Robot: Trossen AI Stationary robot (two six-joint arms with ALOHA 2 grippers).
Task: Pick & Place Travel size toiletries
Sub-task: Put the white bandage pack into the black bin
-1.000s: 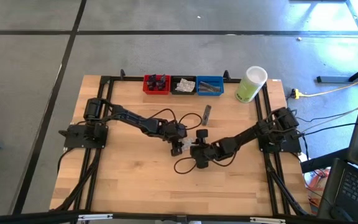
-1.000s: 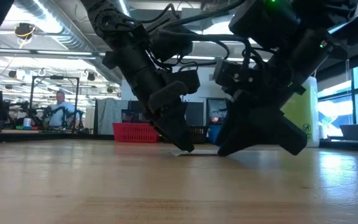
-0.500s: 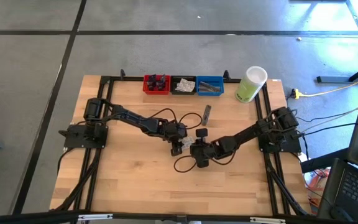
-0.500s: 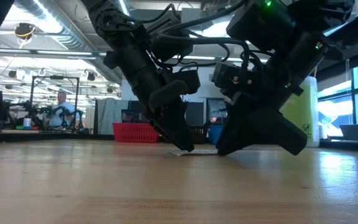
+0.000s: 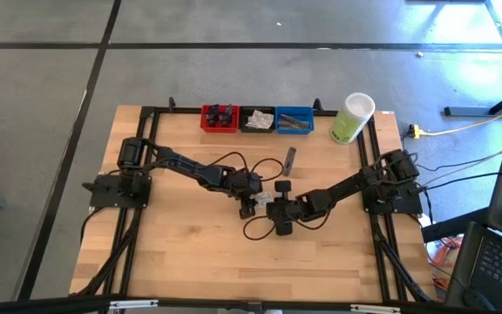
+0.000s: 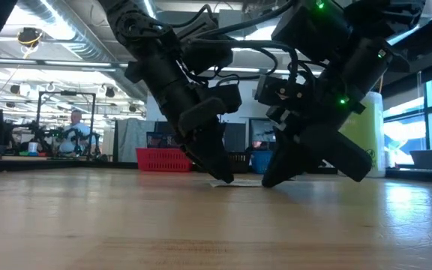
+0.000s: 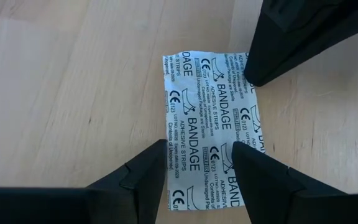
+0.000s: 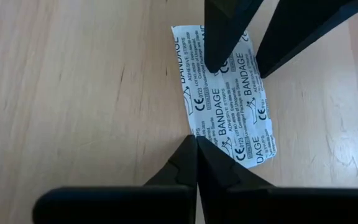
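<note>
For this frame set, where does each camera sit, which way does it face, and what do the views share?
High: overhead, looking straight down at the table, both arms.
Low: tabletop level, facing the room; both arms descend.
Left wrist: looks past the open left pincer at the bandage packet.
Right wrist: looks past the shut right pincer.
Shared: both wrist views show the packet and the other arm's fingers.

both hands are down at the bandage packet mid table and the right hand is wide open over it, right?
Not quite: the right hand is shut, its fingers pressed together at the edge of the bandage packet, as the right wrist view shows. The rest holds: both hands are down at the packet mid table, the left hand open astride its other end.
</note>
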